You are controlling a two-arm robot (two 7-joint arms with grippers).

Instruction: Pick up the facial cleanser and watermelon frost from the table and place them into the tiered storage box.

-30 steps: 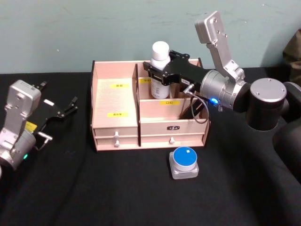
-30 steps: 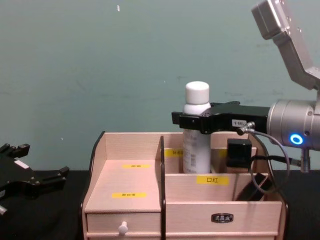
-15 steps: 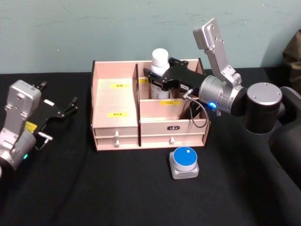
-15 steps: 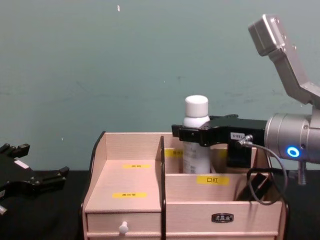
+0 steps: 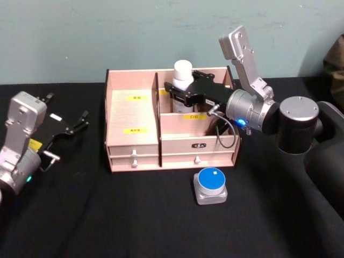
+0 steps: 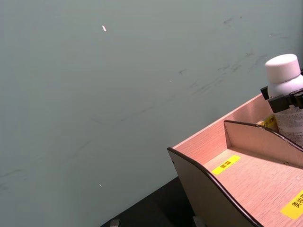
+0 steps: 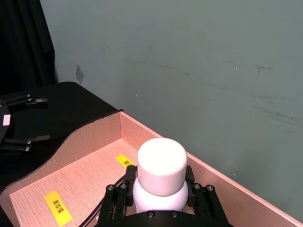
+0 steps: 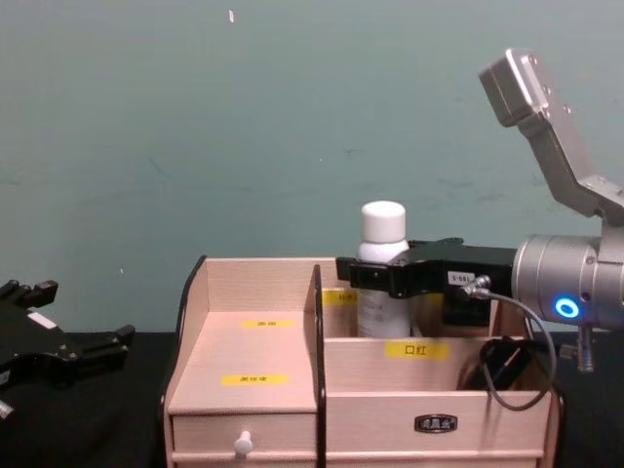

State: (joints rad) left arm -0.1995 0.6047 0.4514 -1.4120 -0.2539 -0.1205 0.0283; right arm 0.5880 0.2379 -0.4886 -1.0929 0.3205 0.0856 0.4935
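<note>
Head view: you see the right gripper (image 5: 181, 92) over the back of the tiered storage box (image 5: 131, 114), clamped round the facial cleanser bottle (image 5: 183, 70).
Change: a second ago the bottle hung higher above the box. Now it has come down, and its bottom is inside the back compartment, just right of the box's middle wall.
Chest view: the bottle's white cap stands up above the gripper's black fingers (image 8: 366, 276), and its body goes down behind the box's yellow-labelled step.
Right arm: it reaches in from the box's right side, with the wrist level and the fingers pointing across the box. A grey link rises up behind the wrist.
Left gripper (image 5: 64, 112): parked well left of the box, low down, fingers spread apart, holding nothing.
Blue-lidded jar (image 5: 210, 183): it sits on the black table (image 5: 134, 215) just in front of the box, apart from both grippers.
</note>
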